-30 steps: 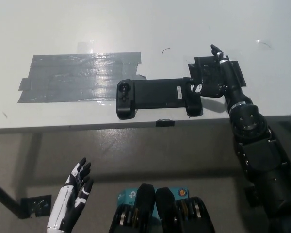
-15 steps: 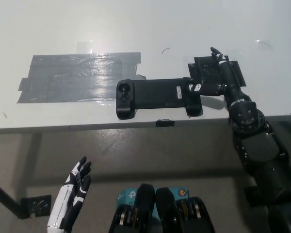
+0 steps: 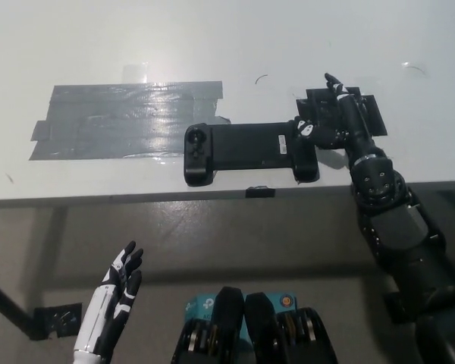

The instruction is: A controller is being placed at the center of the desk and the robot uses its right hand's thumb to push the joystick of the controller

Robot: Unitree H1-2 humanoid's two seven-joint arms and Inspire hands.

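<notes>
Head view, single frame.

Desk (image 3: 212, 38) — white top, front edge running across the middle of the picture.

Controller (image 3: 250, 152) — black, long, lying flat near the front edge at about desk centre; round joystick (image 3: 195, 138) at its left end.

Grey tape patch (image 3: 125, 120) — left of the controller, touching its upper left corner. Black tape patch (image 3: 364, 106) at right.

Right hand (image 3: 330, 121) — black, over the controller's right end, thumb at that grip; closure cannot be told.

Left hand (image 3: 120, 284) — white, below desk level at lower left, fingers spread, holding nothing.
</notes>
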